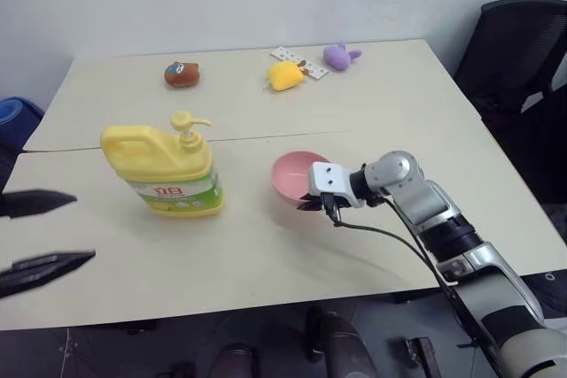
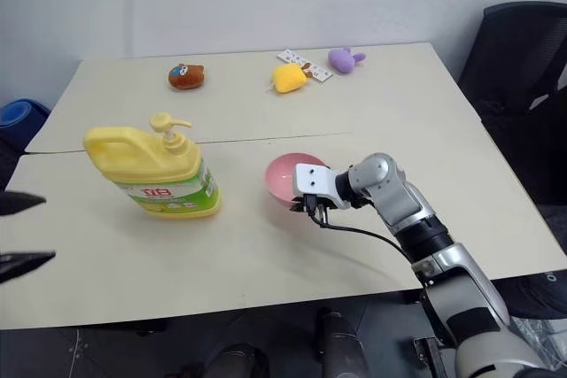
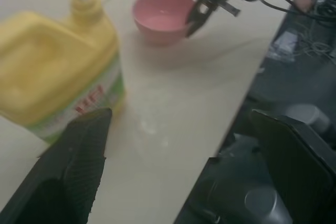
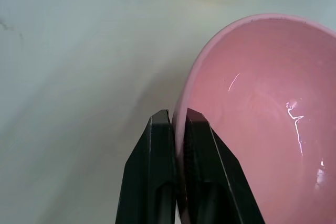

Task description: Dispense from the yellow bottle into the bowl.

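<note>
Centre of frame on the table point(image 1: 266, 254): pink bowl point(image 1: 292, 174), looks empty, rim pinched by right gripper point(image 4: 178, 116). Left of it, apart, yellow bottle point(image 1: 164, 170) upright, pump spout toward bowl. Left gripper point(image 1: 40, 232) at left edge, fingers spread, holding nothing.

1. Both eye views look forward and down from the head over the surface point(image 1: 266, 254), sharing the yellow bottle point(image 1: 168, 170), the bowl point(image 2: 285, 174) and the right hand point(image 1: 312, 205).
2. The left wrist view looks past the left hand point(image 3: 178, 171) toward bottle and bowl.
3. The right wrist view sits close against the bowl's rim.
</note>
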### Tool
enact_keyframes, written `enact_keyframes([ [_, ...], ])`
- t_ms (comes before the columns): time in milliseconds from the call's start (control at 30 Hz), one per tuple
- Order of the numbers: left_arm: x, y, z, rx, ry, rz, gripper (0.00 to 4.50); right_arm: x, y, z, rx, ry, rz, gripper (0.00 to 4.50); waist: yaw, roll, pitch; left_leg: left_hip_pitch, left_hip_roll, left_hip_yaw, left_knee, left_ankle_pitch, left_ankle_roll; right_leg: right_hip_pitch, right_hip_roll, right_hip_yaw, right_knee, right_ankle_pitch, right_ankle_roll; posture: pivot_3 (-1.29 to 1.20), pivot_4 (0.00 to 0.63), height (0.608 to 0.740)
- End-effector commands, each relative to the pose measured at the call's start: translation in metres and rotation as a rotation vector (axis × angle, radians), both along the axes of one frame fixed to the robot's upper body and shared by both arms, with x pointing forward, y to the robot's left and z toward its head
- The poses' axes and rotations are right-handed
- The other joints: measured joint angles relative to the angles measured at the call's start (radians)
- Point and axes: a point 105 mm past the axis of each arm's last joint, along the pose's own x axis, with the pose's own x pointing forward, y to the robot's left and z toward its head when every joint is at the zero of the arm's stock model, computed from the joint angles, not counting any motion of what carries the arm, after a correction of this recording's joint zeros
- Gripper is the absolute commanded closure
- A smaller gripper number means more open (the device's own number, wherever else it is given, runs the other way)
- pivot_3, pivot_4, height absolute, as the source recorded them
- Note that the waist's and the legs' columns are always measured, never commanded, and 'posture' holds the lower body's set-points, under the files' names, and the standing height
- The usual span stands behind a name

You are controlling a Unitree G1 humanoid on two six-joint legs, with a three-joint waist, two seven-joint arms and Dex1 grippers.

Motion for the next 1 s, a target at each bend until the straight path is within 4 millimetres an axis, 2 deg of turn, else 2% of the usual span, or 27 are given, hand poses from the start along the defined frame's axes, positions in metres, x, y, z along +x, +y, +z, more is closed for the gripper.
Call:
enact_keyframes([
  [33, -0.014, 0.003, -0.003, 0.032, -0.026, 0.048, 0.05, 0.007, -0.003, 0.006, 0.019, -0.121, -0.033, 4.5, 0.002, 0.0, 0.0, 0.0, 0.0, 0.0, 0.0, 0.0, -0.001, 0.0, 0.0, 0.004, 0.0, -0.001, -0.002, 0.0, 0.15, 0.74],
  [167, -0.014, 0.006, -0.011, 0.015, -0.042, 0.091, 0.05, 0.005, -0.006, -0.01, -0.029, -0.159, -0.012, 4.5, 0.005, -0.001, 0.0, 0.001, 0.001, -0.002, -0.001, 0.001, -0.003, 0.0, 0.001, 0.007, 0.002, -0.003, -0.005, 0.0, 0.15, 0.74],
  [233, -0.012, 0.005, -0.012, 0.006, -0.049, 0.091, 0.0, 0.002, -0.007, -0.013, -0.03, -0.144, -0.004, 3.88, 0.005, -0.001, -0.001, 0.0, 0.002, -0.003, -0.002, 0.001, -0.003, 0.001, 0.001, 0.007, 0.002, -0.003, -0.006, 0.0, 0.15, 0.74],
  [367, -0.009, 0.007, -0.015, -0.025, -0.028, 0.102, 0.0, -0.002, -0.014, -0.004, -0.012, -0.106, 0.006, 2.71, 0.004, -0.001, -0.001, 0.0, 0.002, -0.006, -0.002, 0.001, -0.002, 0.001, 0.001, 0.01, 0.002, -0.003, -0.005, 0.0, 0.15, 0.74],
  [467, -0.011, 0.014, -0.019, -0.071, 0.011, 0.129, 0.0, -0.002, -0.03, 0.016, 0.031, -0.045, -0.043, 1.65, 0.005, -0.001, -0.001, 0.0, 0.002, -0.007, -0.002, 0.0, -0.001, 0.0, 0.002, 0.01, 0.002, -0.003, -0.005, 0.0, 0.15, 0.74],
  [567, -0.011, 0.015, -0.017, -0.077, 0.011, 0.128, 0.0, -0.015, -0.051, 0.047, 0.103, 0.068, -0.034, 0.66, 0.01, -0.001, 0.0, 0.0, 0.003, -0.007, -0.002, -0.001, 0.001, 0.0, 0.002, 0.009, 0.001, -0.003, -0.005, 0.0, 0.15, 0.74],
  [600, -0.012, 0.016, -0.015, -0.079, 0.011, 0.127, 0.0, -0.02, -0.062, 0.056, 0.1, 0.087, -0.018, 0.42, 0.014, -0.001, 0.0, 0.0, 0.006, -0.007, -0.002, -0.001, 0.001, 0.0, 0.003, 0.008, 0.001, -0.003, -0.005, 0.0, 0.15, 0.74],
  [633, -0.013, 0.021, -0.013, -0.09, 0.01, 0.142, 0.0, -0.023, -0.089, 0.072, 0.102, 0.117, -0.044, 0.02, 0.018, -0.001, 0.0, 0.0, 0.007, -0.007, -0.002, -0.003, 0.003, 0.0, 0.003, 0.008, -0.001, -0.003, -0.005, 0.0, 0.15, 0.74],
  [733, -0.016, 0.037, -0.01, -0.127, -0.003, 0.2, 0.0, -0.03, -0.145, 0.11, 0.184, 0.202, -0.169, 0.02, 0.032, 0.001, 0.0, 0.0, 0.006, -0.006, -0.001, -0.005, 0.006, -0.001, 0.005, 0.007, -0.002, -0.003, -0.005, 0.0, 0.15, 0.74],
  [800, -0.018, 0.042, -0.007, -0.156, -0.012, 0.215, 0.0, -0.034, -0.168, 0.12, 0.202, 0.223, -0.227, 0.02, 0.032, 0.0, 0.0, 0.0, 0.005, -0.004, -0.001, -0.006, 0.006, -0.001, 0.006, 0.004, -0.004, -0.003, -0.004, 0.0, 0.15, 0.74],
  [900, -0.02, 0.047, 0.004, -0.21, -0.039, 0.22, 0.0, -0.036, -0.189, 0.127, 0.208, 0.228, -0.301, 0.02, 0.026, -0.005, -0.002, 0.0, 0.011, -0.001, -0.002, -0.011, 0.004, 0.001, 0.014, 0.004, -0.007, -0.003, -0.006, 0.0, 0.15, 0.74],
  [1000, -0.014, 0.056, 0.005, -0.185, -0.065, 0.246, 0.0, -0.033, -0.194, 0.132, 0.24, 0.221, -0.326, 0.02, 0.016, -0.004, -0.001, 0.002, 0.011, 0.002, -0.002, -0.011, 0.003, 0.0, 0.016, 0.007, -0.006, -0.004, -0.006, 0.0, 0.15, 0.74],
])
